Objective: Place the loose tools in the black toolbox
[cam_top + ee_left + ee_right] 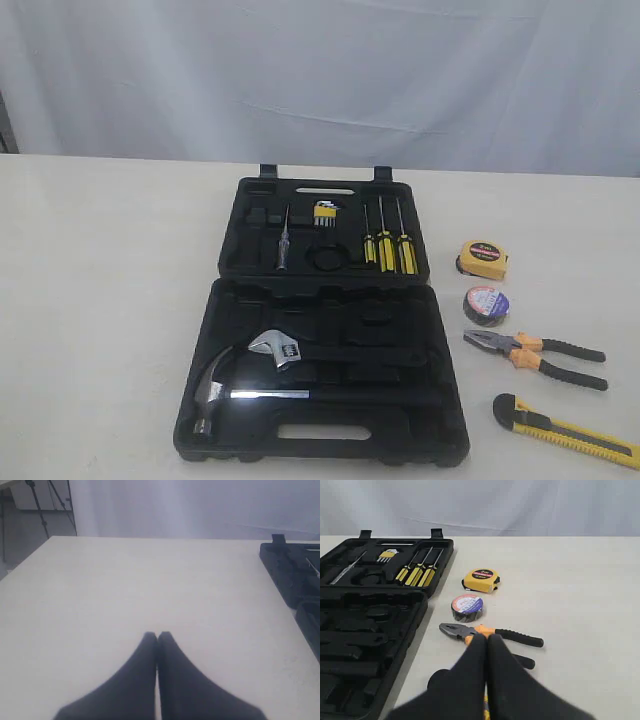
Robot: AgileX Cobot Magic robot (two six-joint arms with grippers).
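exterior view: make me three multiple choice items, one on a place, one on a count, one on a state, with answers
1. The toolbox is: A open flat; B shut; C standing on edge.
2. Yellow-black screwdrivers in its lid: A two; B three; C five.
3. The tape roll lies: A inside the toolbox; B between the tape measure and the pliers; C left of the toolbox.
Answers: 1 A, both halves lie open on the table; 2 B, three lie side by side; 3 B, the other two flank it.
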